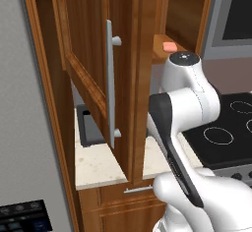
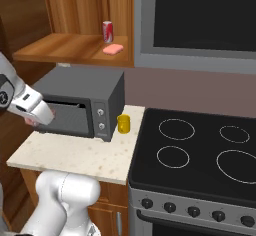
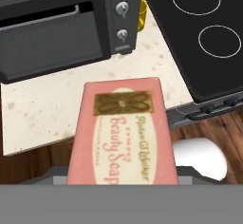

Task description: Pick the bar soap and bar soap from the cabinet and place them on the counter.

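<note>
A salmon-pink bar soap point(image 3: 122, 133) with a "Beauty Soap" label lies close in the hand view and hides the fingertips. My gripper point(image 2: 39, 121) is shut on it, held above the beige speckled counter point(image 3: 42, 107) in front of the microwave. A sliver of pink shows under the hand in the right base view. A second bar soap point(image 2: 113, 49) lies on the open cabinet's shelf point(image 2: 65, 47), also seen as a pink bar point(image 1: 169, 46) past the arm. The cabinet door point(image 1: 91, 64) with its silver bar handle point(image 1: 110, 86) stands swung open.
A dark microwave point(image 2: 80, 105) sits at the back of the counter, with a yellow object point(image 2: 123, 124) at its right. A red can point(image 2: 107, 31) stands on the shelf behind the soap. The black stovetop point(image 2: 200, 150) borders the counter on the right.
</note>
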